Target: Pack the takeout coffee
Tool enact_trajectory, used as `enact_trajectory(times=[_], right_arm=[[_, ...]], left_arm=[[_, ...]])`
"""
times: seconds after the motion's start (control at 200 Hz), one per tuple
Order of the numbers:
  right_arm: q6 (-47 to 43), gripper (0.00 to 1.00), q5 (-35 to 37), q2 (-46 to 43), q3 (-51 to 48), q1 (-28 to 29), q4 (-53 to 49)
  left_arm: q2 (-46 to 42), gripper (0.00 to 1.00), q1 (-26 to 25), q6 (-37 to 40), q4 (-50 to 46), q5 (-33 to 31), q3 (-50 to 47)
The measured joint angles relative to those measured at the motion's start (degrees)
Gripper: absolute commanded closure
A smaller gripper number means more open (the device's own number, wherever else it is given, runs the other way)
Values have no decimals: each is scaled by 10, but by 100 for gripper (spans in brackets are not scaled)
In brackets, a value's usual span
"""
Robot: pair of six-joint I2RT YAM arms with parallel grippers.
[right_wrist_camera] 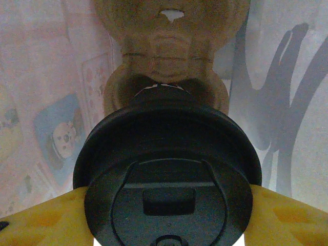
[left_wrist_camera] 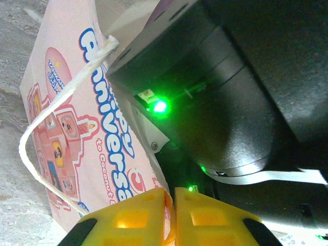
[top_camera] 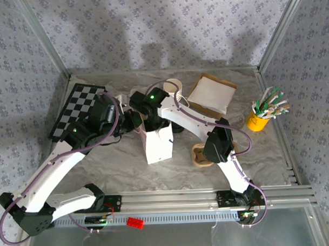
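Where the 2 arms meet over the tabletop (top_camera: 117,168), a white paper bag (top_camera: 159,145) stands upright, long axis vertical, mouth up. Left end effector (left_wrist_camera: 170,207): jaws narrow, nipped on the bag's rim, string handle (left_wrist_camera: 31,133) looping nearby. Right end effector (right_wrist_camera: 166,197): yellow fingers (right_wrist_camera: 46,220) either side of the coffee cup (right_wrist_camera: 166,174), holding it near the black lid. Cup sits within the bag's mouth; lid faces the wrist camera, long axis running away toward a brown pulp carrier (right_wrist_camera: 166,46) deeper in. Cup base hidden. Another brown pulp piece (top_camera: 201,154) lies on the tabletop right of the bag.
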Motion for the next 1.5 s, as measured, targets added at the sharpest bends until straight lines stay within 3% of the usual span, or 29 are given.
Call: enact_trajectory(times=[0.795, 1.499], right_arm=[[2, 39, -7, -13, -68, -4, 59], [2, 39, -6, -15, -68, -4, 58]], left_arm=[[0, 87, 8, 0, -10, 0, 0], [0, 86, 8, 2, -10, 0, 0]])
